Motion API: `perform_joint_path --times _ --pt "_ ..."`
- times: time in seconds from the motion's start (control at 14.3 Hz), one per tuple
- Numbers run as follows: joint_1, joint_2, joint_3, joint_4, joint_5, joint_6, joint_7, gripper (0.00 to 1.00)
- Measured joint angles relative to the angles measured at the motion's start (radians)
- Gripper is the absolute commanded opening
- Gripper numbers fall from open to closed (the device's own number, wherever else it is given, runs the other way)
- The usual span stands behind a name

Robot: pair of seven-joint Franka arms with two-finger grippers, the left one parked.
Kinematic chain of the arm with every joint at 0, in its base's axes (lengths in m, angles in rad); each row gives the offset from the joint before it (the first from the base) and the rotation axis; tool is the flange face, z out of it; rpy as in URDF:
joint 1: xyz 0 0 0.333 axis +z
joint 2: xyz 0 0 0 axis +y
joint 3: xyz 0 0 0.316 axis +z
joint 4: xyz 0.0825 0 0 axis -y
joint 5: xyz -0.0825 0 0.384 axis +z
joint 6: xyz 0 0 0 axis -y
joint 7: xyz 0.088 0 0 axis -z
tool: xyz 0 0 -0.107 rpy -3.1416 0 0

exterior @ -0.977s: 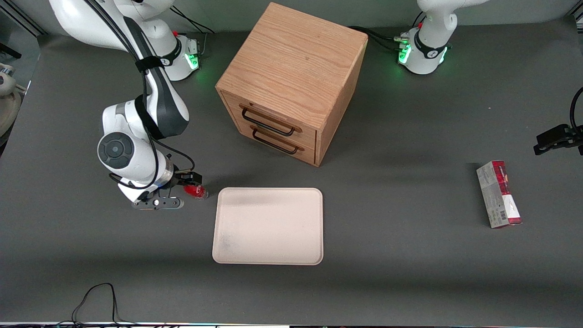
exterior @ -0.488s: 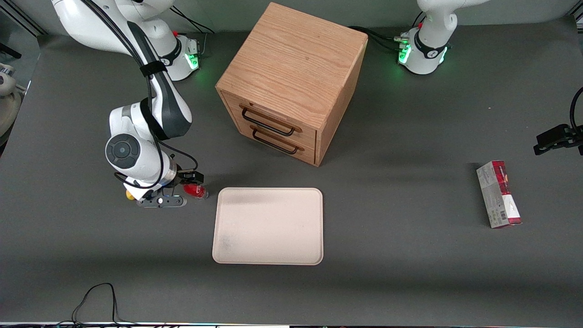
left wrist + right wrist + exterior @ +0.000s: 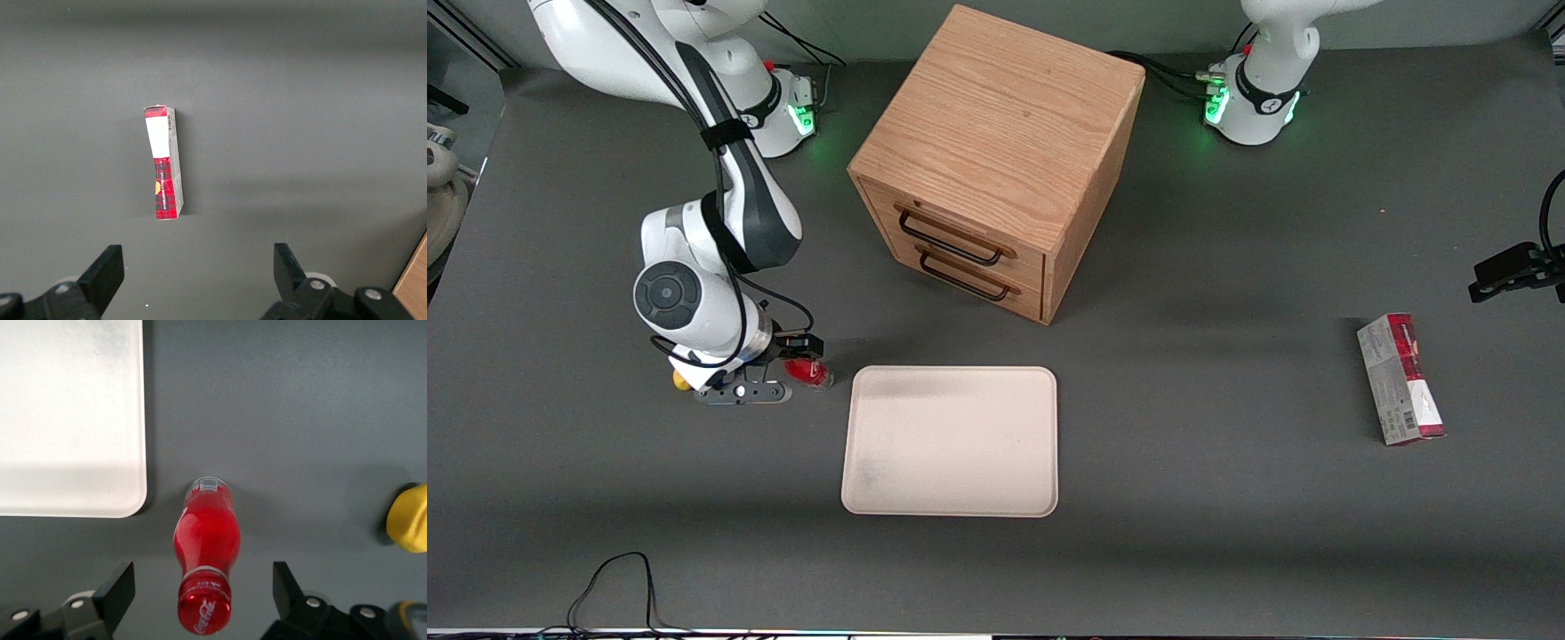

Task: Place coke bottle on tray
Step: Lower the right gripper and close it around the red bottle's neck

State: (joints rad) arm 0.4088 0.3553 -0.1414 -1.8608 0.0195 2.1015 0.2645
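**Tool spread above the upright coke bottle, tray just beside**

While the right arm bends low over the working arm's end of the counter (image 3: pixel 1227 551), its tool (image 3: pixel 203 593) hangs directly above the coke bottle (image 3: pixel 205 577) with the jaws spread wide, one finger (image 3: pixel 119 588) on each side of the red cap and neither touching it. The bottle stands upright on the dark counter, red cap toward the wrist camera and clear base down; it sits between the open fingers, and how high the fingertips are above the counter is hard to judge from either view. In the front view the bottle (image 3: pixel 809 373) shows as a small red shape just under the tool (image 3: pixel 778 364), partly covered by the gripper.

Next to the tool, toward the parked arm's end, lies the tray (image 3: pixel 951 444), flat and cream-white, its rounded corner (image 3: pixel 130 503) close to the bottle's base but apart from it, with a strip of bare counter between them. Nothing rests on the tray.

On the tool's other flank, a yellow lemon-shaped object (image 3: pixel 410 520) sits on the counter, a little farther from the bottle than the tray corner is; in the front view it (image 3: pixel 681 380) peeks out beside the wrist.

Farther from the front camera than the tool stands a wooden cabinet (image 3: pixel 996 151) with two drawers, both closed. A red-and-grey carton (image 3: pixel 1400 378) lies well apart, toward the parked arm's end.
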Motion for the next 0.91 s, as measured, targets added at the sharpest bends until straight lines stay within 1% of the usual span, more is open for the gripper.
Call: perform_joint_path --times 0.28,0.35,0.77,0.91 --pt "0.000 -0.001 0.000 -0.001 0.000 0.000 0.000 0.02" --pt "0.000 -0.001 0.000 -0.001 0.000 0.000 0.000 0.00" --pt "0.000 -0.004 0.000 0.001 0.003 0.000 0.000 0.00" --pt "0.000 -0.009 -0.002 0.033 0.003 -0.029 0.000 0.00"
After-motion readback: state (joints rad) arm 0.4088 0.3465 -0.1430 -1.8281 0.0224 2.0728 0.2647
